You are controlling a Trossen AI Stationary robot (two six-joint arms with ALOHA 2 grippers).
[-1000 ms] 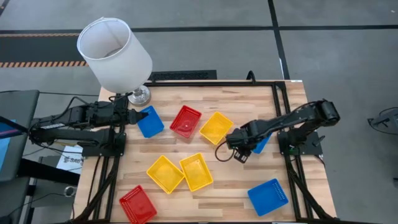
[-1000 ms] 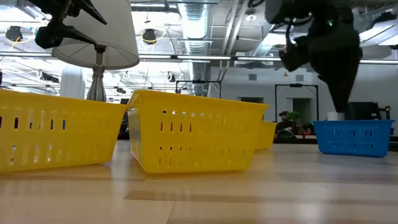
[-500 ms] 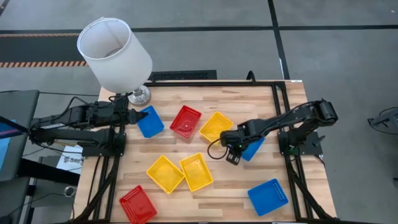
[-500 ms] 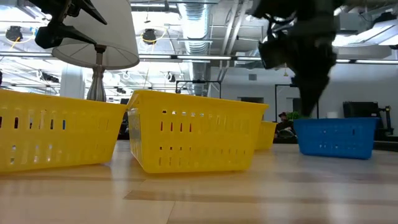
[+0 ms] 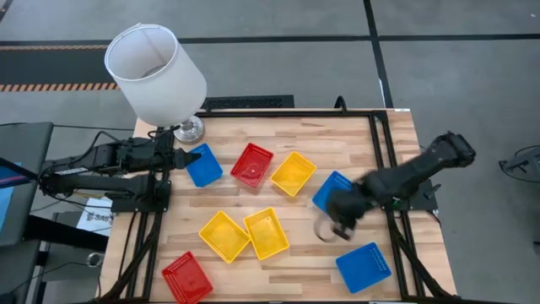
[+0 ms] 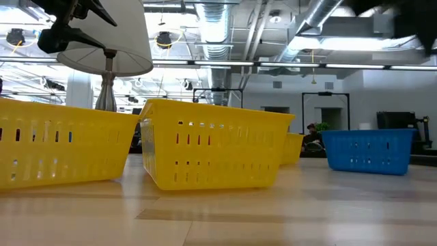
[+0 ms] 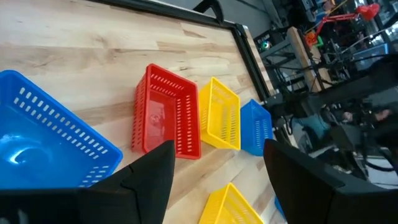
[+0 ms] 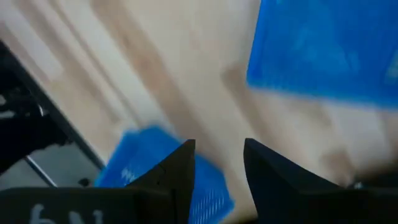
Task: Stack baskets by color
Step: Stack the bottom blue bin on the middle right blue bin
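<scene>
"Blue ones first: where do they sit?"

"One blue basket [image 5: 202, 165] lies below the tips of the left gripper [image 5: 175, 158], its corner well clear of them. Those fingers [image 7: 146, 180] stand wide apart with nothing between them."

"And the right arm?"

"The right gripper [image 5: 340, 224] hangs over bare wood of the table [image 5: 295, 135], blurred from above. Its wrist view shows the two fingers [image 8: 177, 180] parted, mostly tabletop in the gap, with the edge of a blue basket in its lower part. A second blue basket [image 5: 333, 190] lies just beside them on the far side, and a third blue basket [image 5: 364, 266] lies near them on the front side, at the table's edge."

"The other colours?"

"Straight out past the left fingers, beyond the first blue one, a red basket [image 5: 252, 164] and then a yellow basket [image 5: 293, 173] follow, side by side, with the second blue one next. Two more yellow baskets [image 5: 245, 235] sit touching each other between the two grippers, towards the front. Another red basket [image 5: 186, 278] lies alone at the front corner, well apart from both pairs of fingers."

"Anything stacked?"

"None; every basket shown lies singly. A white lamp [image 5: 154, 63] stands just behind the left fingers."
</scene>
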